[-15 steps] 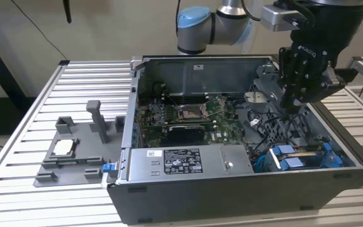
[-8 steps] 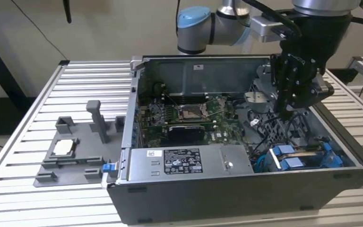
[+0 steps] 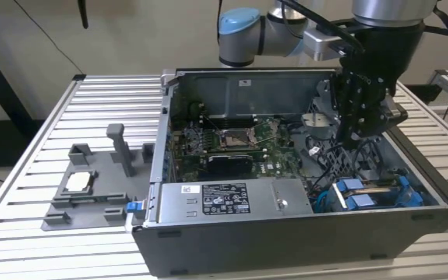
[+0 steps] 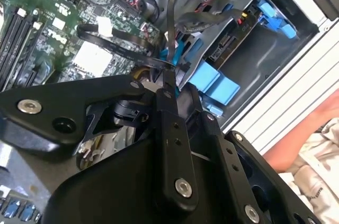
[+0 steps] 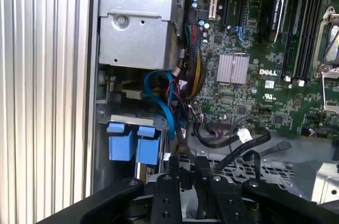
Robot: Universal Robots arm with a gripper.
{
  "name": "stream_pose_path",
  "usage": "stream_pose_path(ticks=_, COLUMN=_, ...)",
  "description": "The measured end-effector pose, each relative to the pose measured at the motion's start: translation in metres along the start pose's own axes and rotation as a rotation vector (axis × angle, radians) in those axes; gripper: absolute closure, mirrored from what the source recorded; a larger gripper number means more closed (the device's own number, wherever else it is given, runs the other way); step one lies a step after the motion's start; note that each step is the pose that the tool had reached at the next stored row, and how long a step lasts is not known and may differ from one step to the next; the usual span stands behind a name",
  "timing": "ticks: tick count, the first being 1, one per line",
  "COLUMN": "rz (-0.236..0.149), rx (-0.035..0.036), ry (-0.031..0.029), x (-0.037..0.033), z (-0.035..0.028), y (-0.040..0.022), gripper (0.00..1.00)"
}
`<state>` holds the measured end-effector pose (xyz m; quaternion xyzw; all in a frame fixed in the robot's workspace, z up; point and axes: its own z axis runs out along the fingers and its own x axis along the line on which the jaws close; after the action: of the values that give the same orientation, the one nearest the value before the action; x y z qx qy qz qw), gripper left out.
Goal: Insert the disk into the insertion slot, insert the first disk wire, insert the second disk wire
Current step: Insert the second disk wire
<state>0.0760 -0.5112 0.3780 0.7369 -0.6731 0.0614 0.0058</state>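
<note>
Disk (image 3: 373,193) sits low inside the computer case (image 3: 286,236), claw (image 4: 168,71) still part open around a thin black wire (image 4: 172,12).

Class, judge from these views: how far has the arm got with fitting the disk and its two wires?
Done: the disk already sits in its slot. In hand: the end effector is at a black wire near it. Left: apparently both wires, though the connections are hard to see.

A: Does any print show?
B: A label (image 3: 224,200) sits on the grey power-supply box (image 3: 286,201), its lines too fine to make out. White lettering (image 5: 268,72) marks the green motherboard (image 5: 249,102) beside a silver heatsink (image 5: 233,68).
</note>
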Motion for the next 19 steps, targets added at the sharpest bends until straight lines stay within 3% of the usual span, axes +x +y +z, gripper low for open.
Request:
stream_pose_path(ticks=5, rz=-0.011, rx=0.0254, ry=0.0077, x=-0.0021, z=0.0037, y=0.0036, gripper=0.73)
stream_pose_path(ticks=7, rz=-0.015, rx=0.0303, ry=0.0105, x=-0.0025, z=0.0047, y=0.0054, gripper=0.73)
stream_pose_path(ticks=11, rz=-0.017, rx=0.0308, ry=0.0114, x=-0.0027, z=0.0052, y=0.0063, gripper=0.75)
stream_pose_path(ticks=12, rz=-0.017, rx=0.0308, ry=0.0114, x=-0.0027, z=0.0052, y=0.0064, gripper=0.82)
stream_pose_path(ticks=19, rz=-0.016, rx=0.0309, ry=0.0114, x=-0.0027, z=0.0053, y=0.0065, gripper=0.84)
